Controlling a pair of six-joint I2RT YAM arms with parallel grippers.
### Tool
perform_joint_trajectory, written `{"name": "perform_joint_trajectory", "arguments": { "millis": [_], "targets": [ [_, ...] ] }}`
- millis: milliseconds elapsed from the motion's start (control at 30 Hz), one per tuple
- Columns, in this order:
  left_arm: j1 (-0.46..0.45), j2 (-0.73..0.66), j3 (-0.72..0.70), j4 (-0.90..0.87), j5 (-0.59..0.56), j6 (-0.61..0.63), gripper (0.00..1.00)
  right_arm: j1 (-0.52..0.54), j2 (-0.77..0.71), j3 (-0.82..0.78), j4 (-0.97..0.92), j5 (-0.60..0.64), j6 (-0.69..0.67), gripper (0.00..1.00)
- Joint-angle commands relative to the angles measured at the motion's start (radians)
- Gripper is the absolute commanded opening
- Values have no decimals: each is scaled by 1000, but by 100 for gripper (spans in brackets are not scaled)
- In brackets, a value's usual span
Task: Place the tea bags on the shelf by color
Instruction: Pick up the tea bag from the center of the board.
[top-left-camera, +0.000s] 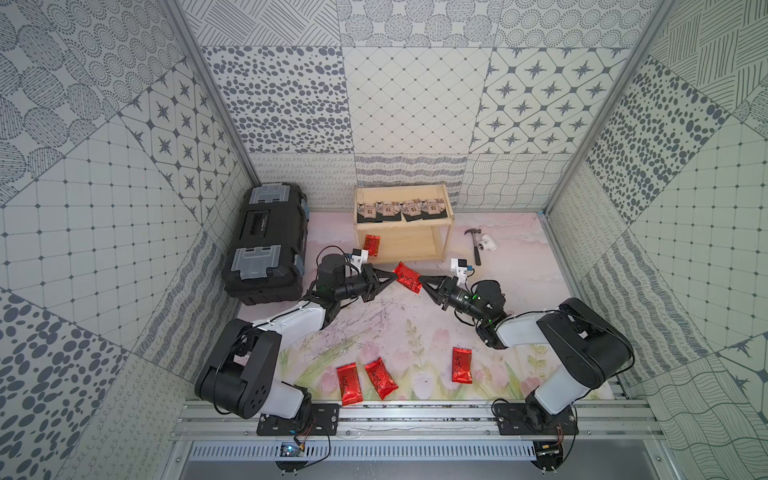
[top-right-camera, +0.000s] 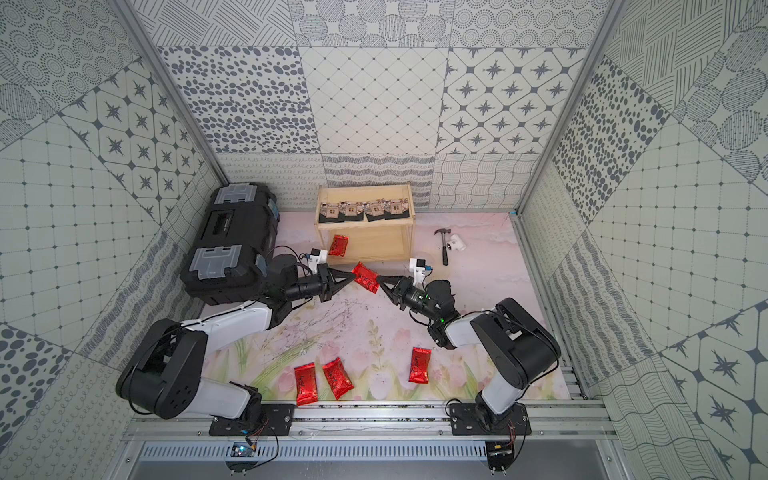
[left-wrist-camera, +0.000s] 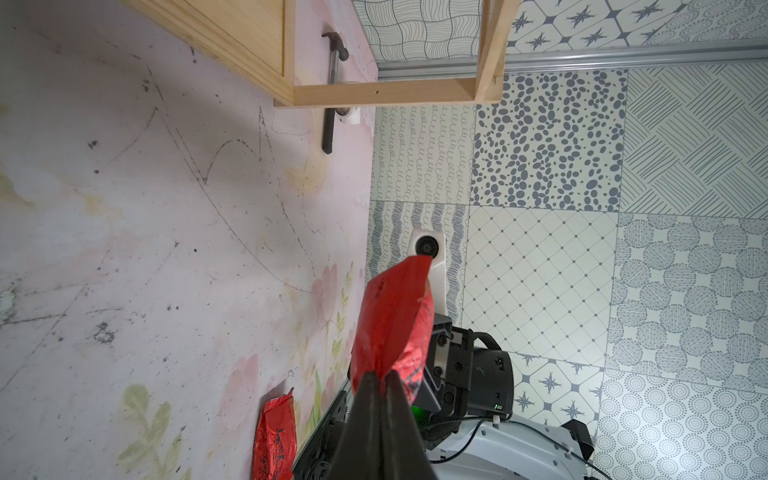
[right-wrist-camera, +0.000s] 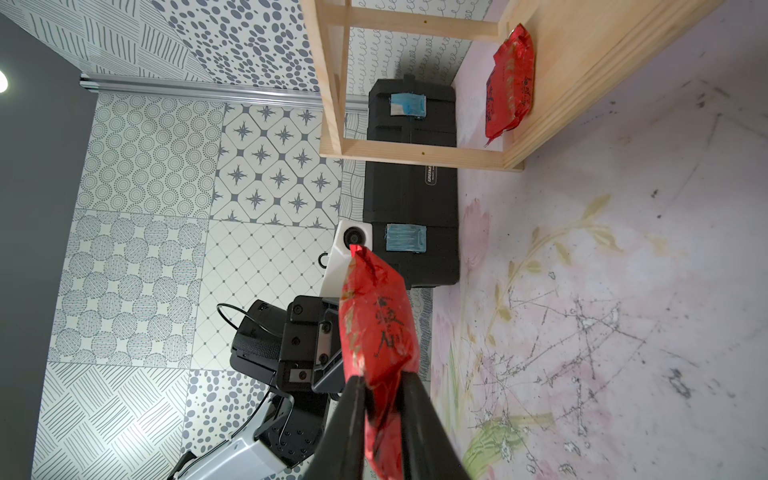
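I see black toolbox (top-left-camera: 266, 245) with grey latches at far left of mat, long side along side wall. Hammer (top-left-camera: 475, 246) lies flat at far right, head toward back wall. White pipe fitting (top-left-camera: 487, 243) just beside its shaft. Floral mat (top-left-camera: 374, 328) looks scuffed, dark scribbles all over. Patterned grey-white wall panels (top-left-camera: 415, 104) surround it all.
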Motion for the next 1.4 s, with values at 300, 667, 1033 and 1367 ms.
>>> {"name": "perform_joint_trajectory", "arguments": {
  "millis": [300, 667, 1033, 1367],
  "targets": [
    [10, 7, 24, 53, 26, -6, 0, -3, 41, -22, 112, -31, -6, 21],
    [10, 6, 23, 47, 21, -3, 0, -2, 72, -33, 168, -48, -2, 23],
    [10, -3, 20, 26, 15, 7, 0, -2, 83, -32, 193, -62, -11, 18],
    [11, 5, 34, 11, 22, 16, 3, -2, 68, -21, 125, -61, -31, 2]
  ]
}}
